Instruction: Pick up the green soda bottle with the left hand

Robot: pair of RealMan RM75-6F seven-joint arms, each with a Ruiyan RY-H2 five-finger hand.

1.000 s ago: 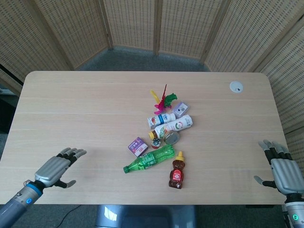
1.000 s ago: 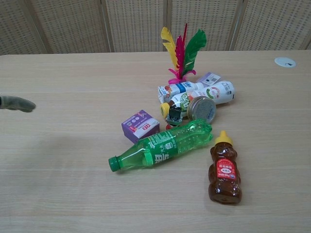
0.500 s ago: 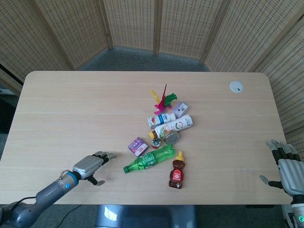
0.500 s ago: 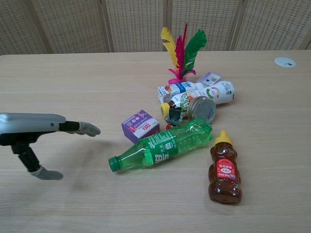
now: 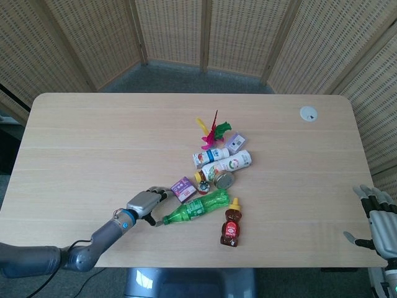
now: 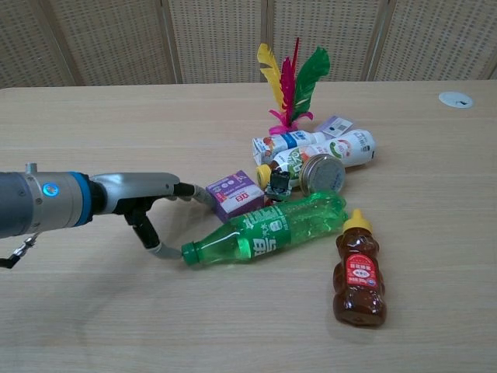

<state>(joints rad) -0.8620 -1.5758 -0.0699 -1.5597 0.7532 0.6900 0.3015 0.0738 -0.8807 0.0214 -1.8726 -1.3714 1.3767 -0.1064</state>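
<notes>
The green soda bottle (image 5: 197, 208) (image 6: 272, 233) lies on its side near the table's front, its cap pointing left. My left hand (image 5: 147, 203) (image 6: 151, 206) is at the cap end, fingers spread. Its thumb tip touches the cap and its upper fingertips (image 6: 200, 193) reach the purple box; nothing is held. My right hand (image 5: 379, 220) hangs open beyond the table's front right corner, seen only in the head view.
A purple box (image 5: 183, 187) (image 6: 239, 194) sits just behind the bottle's neck. A honey bear bottle (image 5: 231, 228) (image 6: 359, 272) lies to the right of the soda bottle. Behind are white drink bottles (image 6: 326, 148), a tin can (image 6: 322, 175) and a feather shuttlecock (image 6: 291, 81).
My left hand swept right along the front of the table up to the bottle's cap. The purple box and the bottle have shifted slightly right. The right hand drifted further off the table.
</notes>
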